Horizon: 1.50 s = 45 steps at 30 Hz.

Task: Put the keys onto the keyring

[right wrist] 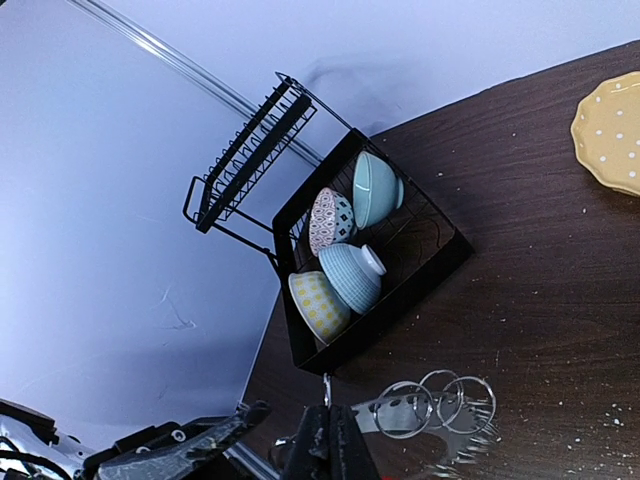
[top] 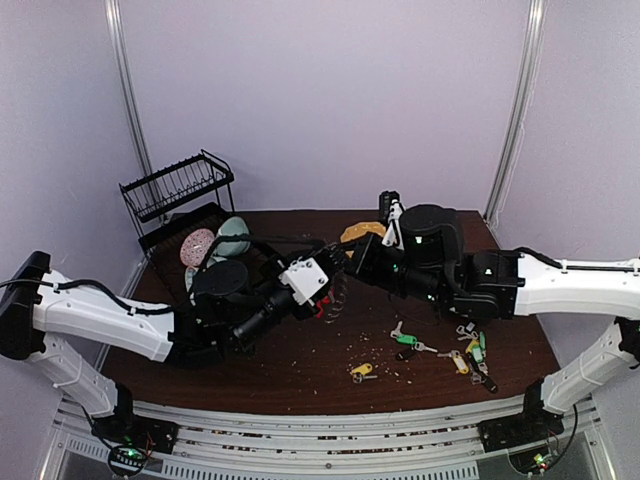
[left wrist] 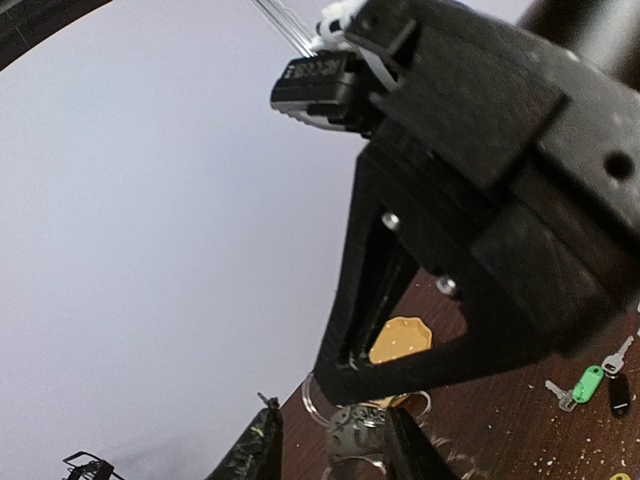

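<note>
Keyring (right wrist: 432, 405) is up in the air over the middle of the tabletop (top: 300, 365), caught between the 2 arms. As far as I can see only 1 key, a red one, is on it so far, so I'd call this job barely begun.

Working down from the big stuff: the dark wood tabletop has a black dish rack (top: 178, 190) at the far left corner with 4 bowls (right wrist: 350, 265) sitting in its tray, and a yellow plate (right wrist: 610, 125) with white dots toward the back. None of that matters here.

Then the arms, meeting nose to nose. The right tool (right wrist: 328, 420) is pinched fully together on what looks like the keyring's edge, with a fan of silver loops sticking out just beside its tips. The left tool (left wrist: 335, 452) is partly open, with a finger either side of a bunch of those loops. I can't tell if it's actually squeezing them or just framing them.

Smallest last: the keys (top: 472, 352). The rest are all loose on the tabletop's right side, well apart from the ring. There's a cluster near the right arm, a green key (top: 402, 336) nearer centre, and 1 yellow key (top: 362, 371) alone toward the front edge. Neither tool has another key, so my guess is most of it's left: grab a key, thread it on a loop, repeat.
</note>
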{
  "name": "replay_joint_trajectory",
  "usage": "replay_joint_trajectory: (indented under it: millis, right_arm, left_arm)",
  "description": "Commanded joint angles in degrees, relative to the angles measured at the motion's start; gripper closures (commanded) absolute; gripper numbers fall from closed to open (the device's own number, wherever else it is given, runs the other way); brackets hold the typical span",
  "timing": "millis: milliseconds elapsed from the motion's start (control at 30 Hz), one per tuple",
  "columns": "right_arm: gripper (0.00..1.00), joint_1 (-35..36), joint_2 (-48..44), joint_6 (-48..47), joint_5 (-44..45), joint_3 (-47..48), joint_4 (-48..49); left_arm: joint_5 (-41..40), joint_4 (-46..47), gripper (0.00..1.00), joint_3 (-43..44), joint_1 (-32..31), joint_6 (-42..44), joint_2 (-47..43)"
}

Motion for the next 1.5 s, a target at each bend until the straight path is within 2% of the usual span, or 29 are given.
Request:
replay_joint_trajectory:
  millis: [0,133,333,567,700,767,867,900,1067,1267,1467]
  right_arm:
    - [1.0,0.4,-2.5,1.0,0.7,0.2,2.7]
    - [1.0,0.6,-2.9,1.2,0.7,-0.1,3.3]
    - [1.0,1.3,-2.2,1.9,-0.2,-0.1,4.2]
    - [1.0,1.9,-2.0,4.1,-0.8,-0.5,6.1]
    - [1.0,2.3,-1.5,4.5,-0.7,-0.5,6.4]
    - [1.0,2.3,-1.8,4.9,-0.5,-1.0,7.4]
    - [1.0,2.4,-2.2,5.6,-0.4,-1.1,8.5]
    - [1.0,2.4,-2.3,5.8,-0.3,-0.9,8.7]
    - [1.0,2.8,-1.8,7.8,0.2,-0.8,9.6]
    - [1.0,2.9,-0.6,9.2,-0.7,-0.4,11.3]
    - [1.0,3.0,-1.5,10.2,-0.3,-1.2,12.8]
  left_arm:
    - [1.6,-2.3,0.61,2.5,0.4,1.8,0.8]
    - [0.6,-2.4,0.6,4.0,0.9,3.9,1.8]
    - [-1.8,-1.5,0.75,5.7,1.6,5.8,2.9]
    - [-4.6,0.9,0.77,5.6,2.2,9.4,4.5]
    - [-4.3,1.8,0.87,5.3,2.5,9.6,4.2]
    - [-4.6,1.7,0.86,5.4,2.5,10.1,4.4]
    - [-5.2,1.9,0.73,4.7,2.6,11.6,4.7]
    - [-5.6,2.9,0.72,4.2,2.8,12.5,4.7]
    - [-8.9,13.0,0.78,1.8,3.0,19.6,6.1]
    - [-8.4,13.1,0.84,2.8,3.1,23.3,8.1]
    - [-10.3,14.3,0.74,2.0,3.8,26.0,8.6]
